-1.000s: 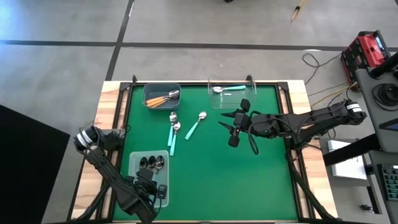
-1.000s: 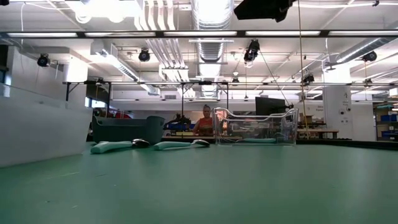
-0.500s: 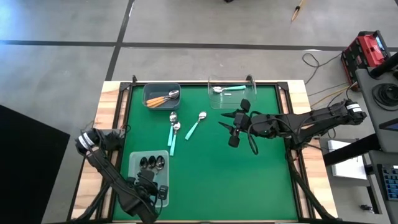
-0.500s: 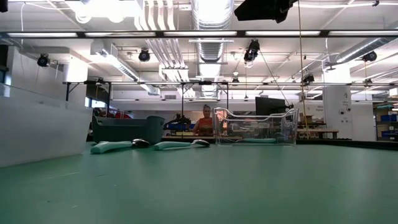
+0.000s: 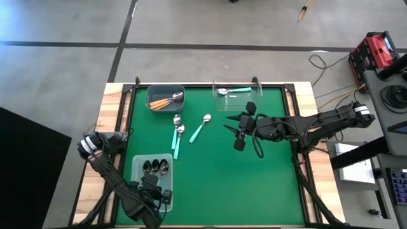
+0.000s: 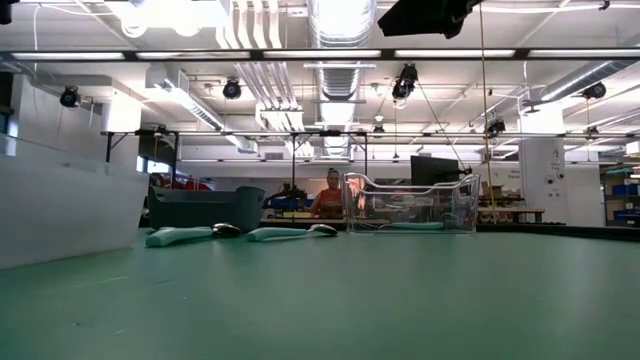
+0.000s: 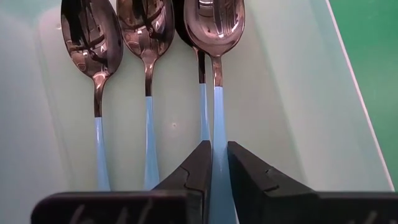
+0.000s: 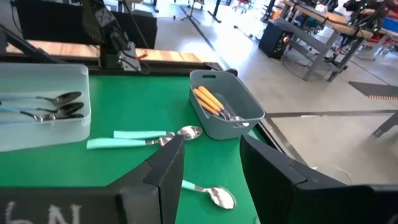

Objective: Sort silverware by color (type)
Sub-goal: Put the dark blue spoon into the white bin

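My left gripper (image 7: 219,152) reaches down into the pale tray (image 5: 137,181) at the table's near left. It is shut on a dark-bowled spoon with a light-blue handle (image 7: 215,37). Several more such spoons (image 7: 93,43) lie side by side in the tray. My right gripper (image 8: 211,180) hangs open and empty above the mat right of centre (image 5: 240,130). Three teal-handled spoons (image 5: 179,141) lie flat on the green mat. Orange-handled spoons (image 5: 166,100) lie in a grey bin (image 5: 152,105). One teal spoon (image 5: 232,91) lies in a clear bin (image 5: 219,105). My left gripper pinches the spoon's light-blue handle (image 7: 218,124) between its two fingers (image 7: 199,165), partway down the handle from the bowl. The fingers come from above, slanting, and lie along the handle. The bowl end reaches over a neighbouring spoon; whether it rests there I cannot tell.
The green mat (image 5: 216,184) is bare in its near and right parts. A wooden rim (image 5: 108,108) frames the table. In the low view the pale tray's wall (image 6: 60,200) fills the left, and a person (image 6: 330,195) shows far behind the bins.
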